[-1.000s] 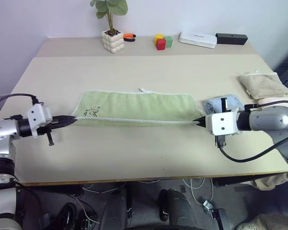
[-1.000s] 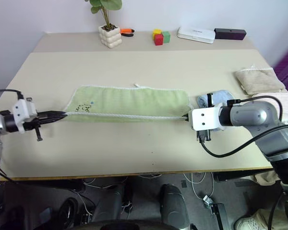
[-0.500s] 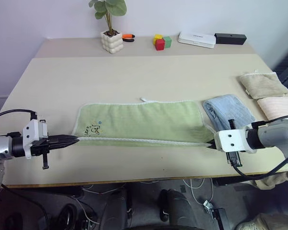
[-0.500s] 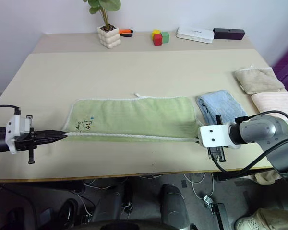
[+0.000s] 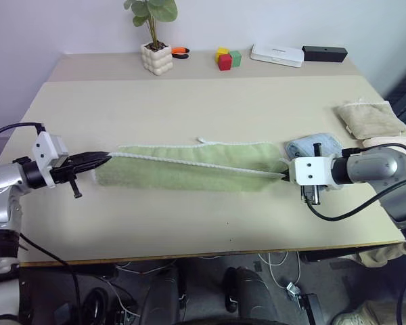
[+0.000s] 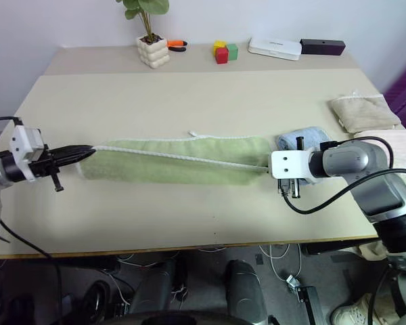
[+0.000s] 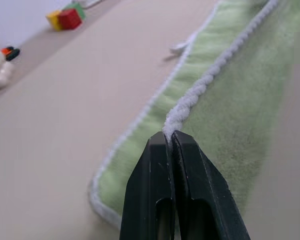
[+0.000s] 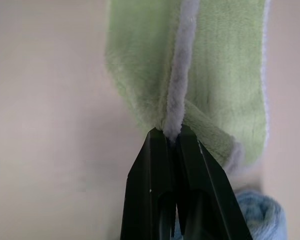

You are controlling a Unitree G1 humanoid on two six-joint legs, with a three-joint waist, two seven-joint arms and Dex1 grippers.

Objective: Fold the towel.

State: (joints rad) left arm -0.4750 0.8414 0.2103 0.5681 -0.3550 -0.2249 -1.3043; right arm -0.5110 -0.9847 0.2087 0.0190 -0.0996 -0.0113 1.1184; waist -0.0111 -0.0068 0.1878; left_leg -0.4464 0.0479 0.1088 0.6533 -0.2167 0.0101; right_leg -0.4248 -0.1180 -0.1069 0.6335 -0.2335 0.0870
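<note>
Towel (image 5: 189,169) stretched long left-to-right; left gripper (image 5: 107,158) and right gripper (image 5: 285,175) each pinch its edging

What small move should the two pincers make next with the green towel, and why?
Probably carry the lifted edge further toward the far edge, then lower it. The left pincer and right pincer each pinch a corner of the towel, and its white hem hangs stretched over the middle, short of the far hem.

Right tool (image 8: 173,134) pinches towel (image 8: 220,75) edging; blue towel (image 8: 257,217) beside.
</note>
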